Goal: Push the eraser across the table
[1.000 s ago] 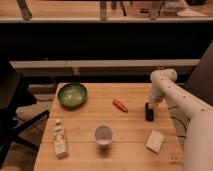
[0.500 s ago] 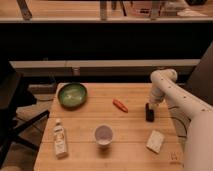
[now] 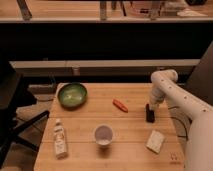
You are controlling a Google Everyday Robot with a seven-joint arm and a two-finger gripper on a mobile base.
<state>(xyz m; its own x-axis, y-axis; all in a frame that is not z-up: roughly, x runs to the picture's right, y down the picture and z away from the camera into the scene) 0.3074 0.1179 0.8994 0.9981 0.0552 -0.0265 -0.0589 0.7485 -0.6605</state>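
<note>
The eraser (image 3: pixel 149 114) is a small black oblong block standing near the right edge of the light wooden table (image 3: pixel 127 130). My gripper (image 3: pixel 150 106) comes down from the white arm at the right and sits right at the eraser's top end, touching or nearly touching it. The gripper's dark end merges with the eraser, so the contact is hard to make out.
A green bowl (image 3: pixel 72 94) sits at the back left. An orange-red carrot-like piece (image 3: pixel 119 105) lies left of the eraser. A white cup (image 3: pixel 103 134) stands at the front middle, a small bottle (image 3: pixel 59 138) at the front left, a pale white block (image 3: pixel 156 141) at the front right.
</note>
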